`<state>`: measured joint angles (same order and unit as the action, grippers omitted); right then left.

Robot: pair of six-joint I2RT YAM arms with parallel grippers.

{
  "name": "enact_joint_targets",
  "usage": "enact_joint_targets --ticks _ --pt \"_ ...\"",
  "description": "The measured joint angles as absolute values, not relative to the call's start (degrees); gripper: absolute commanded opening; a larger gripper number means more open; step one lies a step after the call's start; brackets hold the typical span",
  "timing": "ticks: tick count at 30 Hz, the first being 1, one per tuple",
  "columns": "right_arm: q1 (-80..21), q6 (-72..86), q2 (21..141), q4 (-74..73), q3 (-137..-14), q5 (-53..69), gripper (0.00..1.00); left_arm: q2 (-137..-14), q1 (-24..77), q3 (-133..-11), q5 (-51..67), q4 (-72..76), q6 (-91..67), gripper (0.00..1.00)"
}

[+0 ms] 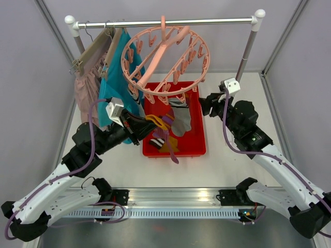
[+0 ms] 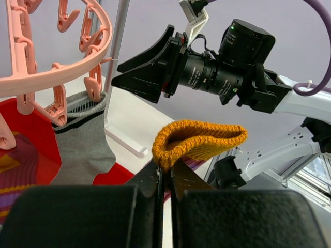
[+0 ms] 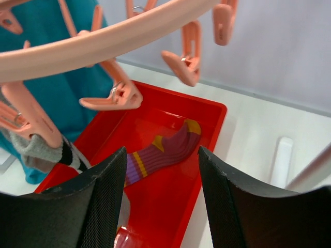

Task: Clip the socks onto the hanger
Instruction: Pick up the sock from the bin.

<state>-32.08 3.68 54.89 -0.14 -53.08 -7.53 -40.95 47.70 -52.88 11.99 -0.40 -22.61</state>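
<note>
– Gripping anything, that left tool (image 2: 166, 173)?
– Yes. Its two black fingers are pressed together on the edge of a mustard-yellow ribbed sock cuff (image 2: 199, 137), and the mouth of the cuff gapes open above them. Purple striped fabric shows just under the cuff; I cannot tell whether it belongs to the same sock.
– Where is that cuff?
– Over the near left part of the red plastic tray (image 1: 199, 142) on the white desk (image 1: 124, 168). It is below the large round salmon-pink plastic clip hanger (image 3: 103, 45) and touches none of its clips.
– And the hanger itself?
– It hangs tilted by its hook from the metal rail (image 1: 207, 21), beside a teal garment (image 1: 115, 82) and a pale pink garment (image 1: 85, 93).
– Any sock on it?
– A grey sock (image 2: 83, 150) with a black band at its top is pinched in clips on the ring and hangs down over the tray.
– What about the right tool (image 3: 161, 155)?
– Its fingers are spread with nothing between them, just under the ring's clips near the tray's far right corner. From the left wrist it shows above the mustard cuff, apart from it.
– What lies in the tray?
– A purple sock (image 3: 165, 147) with mustard toe, heel and stripes lies flat on the tray floor.
</note>
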Motion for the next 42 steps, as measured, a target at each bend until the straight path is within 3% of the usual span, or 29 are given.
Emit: enact_joint_targets --ticks 19,42 --pt "-25.6 1.4 60.5 12.2 -50.9 18.8 0.6 -40.3 47.7 -55.6 10.4 -6.0 -18.4 0.02" --pt "-25.6 1.5 62.8 16.0 -54.5 23.7 0.59 -39.9 47.7 -57.4 9.5 -8.9 -16.2 0.02"
